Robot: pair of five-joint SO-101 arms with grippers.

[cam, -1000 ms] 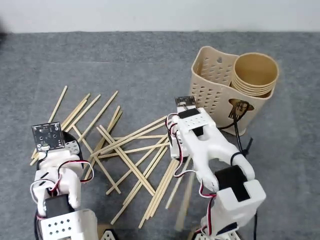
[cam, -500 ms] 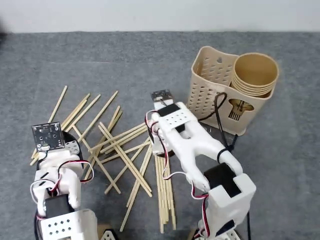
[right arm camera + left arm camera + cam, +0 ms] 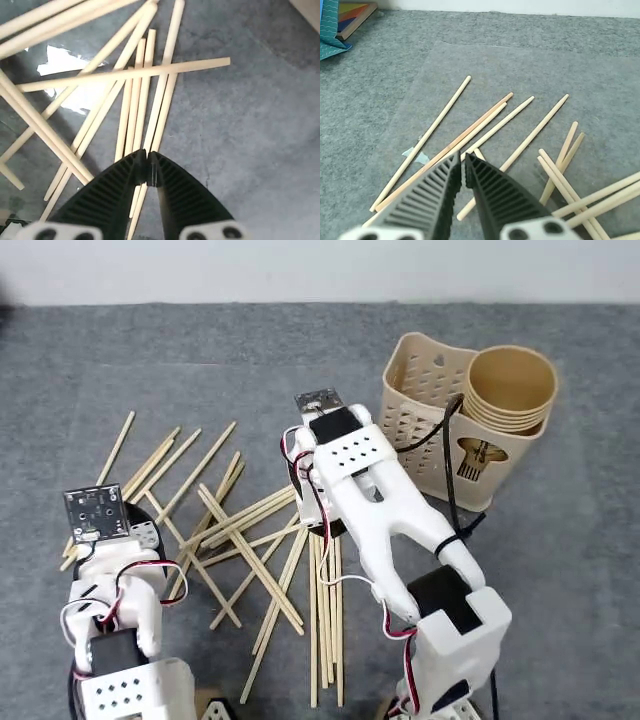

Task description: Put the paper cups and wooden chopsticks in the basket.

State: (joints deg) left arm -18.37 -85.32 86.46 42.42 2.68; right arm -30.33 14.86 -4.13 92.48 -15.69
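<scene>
- The right claw [image 3: 147,167] has its jaws pressed together and points down at a small bundle of pale wooden chopsticks [image 3: 131,105]. They lie side by side on the grey felt tabletop [image 3: 200,360].
- The bundle runs straight out from under the claw's tips, and one stick lies crosswise over it farther ahead.
- From the wrist view I cannot be sure whether the tips touch a stick or hover just above. Nothing appears pinched between them.
- A closed claw held low among the sticks would suit raking them into line, so that several lie parallel and could be taken in one grip.
- The beige perforated plastic basket [image 3: 425,430] stands near this claw, to its right and a little beyond it, so a carry there should be short.
- The tan paper cups [image 3: 510,385] sit nested upright in the end of the basket farther from the claw. That half of the task looks done, while every stick I can see lies on the tabletop.
- The left claw [image 3: 463,161] is also closed and empty. It hangs above loose sticks that fan out ahead of and beneath its tips, well apart from the basket.
</scene>
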